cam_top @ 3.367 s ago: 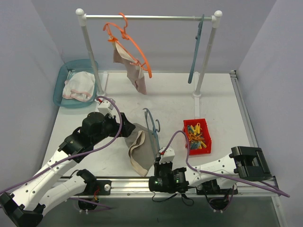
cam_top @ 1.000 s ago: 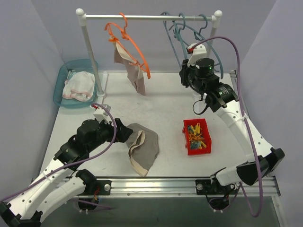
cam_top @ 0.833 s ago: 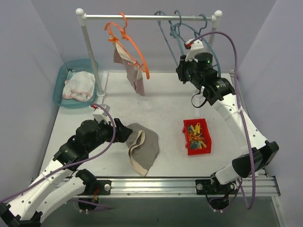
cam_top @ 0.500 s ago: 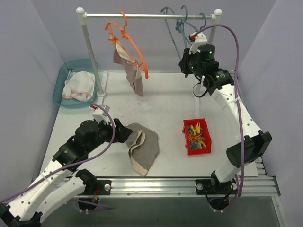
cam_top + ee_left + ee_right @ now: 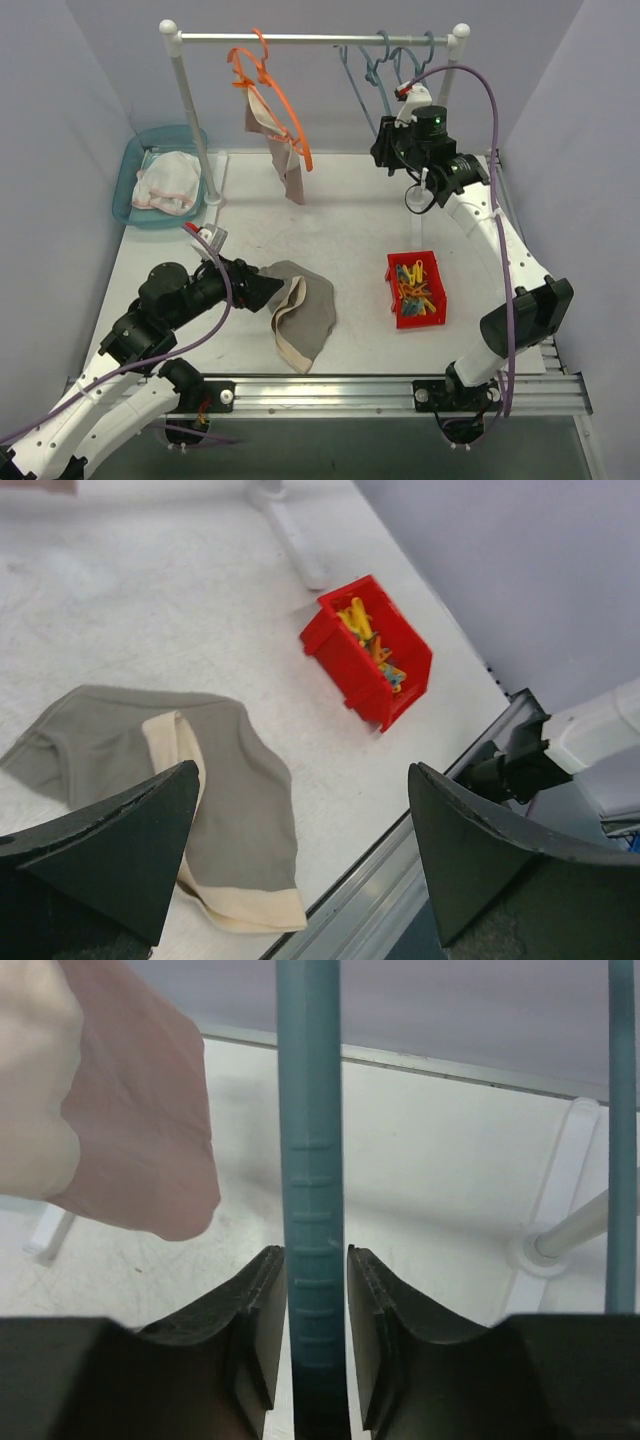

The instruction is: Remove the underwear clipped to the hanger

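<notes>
A dusty pink underwear (image 5: 285, 150) (image 5: 130, 1130) hangs clipped to the orange hanger (image 5: 283, 100) on the rail (image 5: 310, 38). A taupe underwear (image 5: 305, 312) (image 5: 120, 725) lies flat on the table. Just left of it my left gripper (image 5: 264, 290) (image 5: 302, 770) stands wide open and holds nothing. A white underwear (image 5: 168, 180) lies in the teal basin (image 5: 130, 160). My right gripper (image 5: 384, 150) (image 5: 315, 1255) is up at the rail's right end. Its jaws sit around a blue hanger (image 5: 372, 70) (image 5: 310, 1160) with a thin gap on each side.
A red bin (image 5: 416, 288) (image 5: 365, 665) of coloured clips stands right of centre. Other blue hangers (image 5: 425, 50) hang near the right post (image 5: 440, 120). The rack's left post (image 5: 195, 120) stands beside the basin. A metal rail runs along the table's front edge (image 5: 330, 385).
My right gripper has carried the blue hanger from the table front up onto the rail, and its jaws have just eased apart. The left arm has drawn back a little.
</notes>
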Available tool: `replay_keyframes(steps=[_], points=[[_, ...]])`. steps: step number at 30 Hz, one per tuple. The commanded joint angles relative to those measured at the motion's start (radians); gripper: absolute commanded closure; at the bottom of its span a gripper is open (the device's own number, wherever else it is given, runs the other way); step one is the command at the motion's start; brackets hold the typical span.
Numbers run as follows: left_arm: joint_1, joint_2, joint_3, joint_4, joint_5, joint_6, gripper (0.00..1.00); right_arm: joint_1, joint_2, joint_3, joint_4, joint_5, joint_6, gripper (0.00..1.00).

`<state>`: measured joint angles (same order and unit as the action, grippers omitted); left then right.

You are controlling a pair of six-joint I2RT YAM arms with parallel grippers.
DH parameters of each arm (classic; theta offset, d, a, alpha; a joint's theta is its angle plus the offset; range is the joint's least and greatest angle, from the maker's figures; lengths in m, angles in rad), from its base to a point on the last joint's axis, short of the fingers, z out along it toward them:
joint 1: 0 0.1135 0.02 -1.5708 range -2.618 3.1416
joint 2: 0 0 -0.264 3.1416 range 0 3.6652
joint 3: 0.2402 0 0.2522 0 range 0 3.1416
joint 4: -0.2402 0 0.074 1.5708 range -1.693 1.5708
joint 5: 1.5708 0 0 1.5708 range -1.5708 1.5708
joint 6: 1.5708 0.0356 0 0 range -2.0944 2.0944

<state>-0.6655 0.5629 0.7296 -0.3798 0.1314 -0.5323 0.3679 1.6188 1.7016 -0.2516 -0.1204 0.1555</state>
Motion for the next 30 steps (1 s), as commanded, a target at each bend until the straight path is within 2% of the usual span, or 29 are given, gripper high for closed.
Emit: replay_keyframes(steps=[1,2,4,5,6,7,13,17,21,24,30], points=[[0.003,-0.006,0.019,0.159,0.12,0.055,0.06,0.005,-0.083,-0.029,0.034,0.018,0.015,0.67],[0.003,0.0,0.021,0.179,0.116,0.067,0.07,0.005,-0.088,-0.037,0.035,0.027,0.015,0.53],[0.003,0.02,0.025,0.191,0.111,0.11,0.06,0.005,-0.102,-0.049,0.037,0.034,0.016,0.35],[0.003,0.028,0.027,0.211,0.109,0.121,0.06,0.005,-0.108,-0.051,0.038,0.037,0.015,0.16],[0.003,0.038,0.025,0.225,0.108,0.143,0.06,0.005,-0.115,-0.054,0.038,0.038,0.016,0.06],[0.003,0.045,0.022,0.242,0.103,0.156,0.06,0.006,-0.132,-0.056,0.038,0.042,0.018,0.0],[0.003,0.103,0.001,0.314,-0.007,0.238,0.06,0.006,-0.262,-0.117,0.04,0.07,0.032,0.0],[0.0,0.141,0.008,0.289,-0.166,0.29,0.06,0.008,-0.356,-0.201,0.041,0.053,0.035,0.0],[-0.005,0.193,0.031,0.262,-0.207,0.314,0.06,0.017,-0.466,-0.301,0.046,-0.01,0.068,0.0],[-0.013,0.213,0.022,0.283,-0.197,0.315,0.06,0.064,-0.574,-0.419,0.064,-0.048,0.099,0.0],[-0.068,0.276,0.01,0.346,-0.234,0.347,0.05,0.189,-0.814,-0.715,0.066,0.019,0.219,0.0]])
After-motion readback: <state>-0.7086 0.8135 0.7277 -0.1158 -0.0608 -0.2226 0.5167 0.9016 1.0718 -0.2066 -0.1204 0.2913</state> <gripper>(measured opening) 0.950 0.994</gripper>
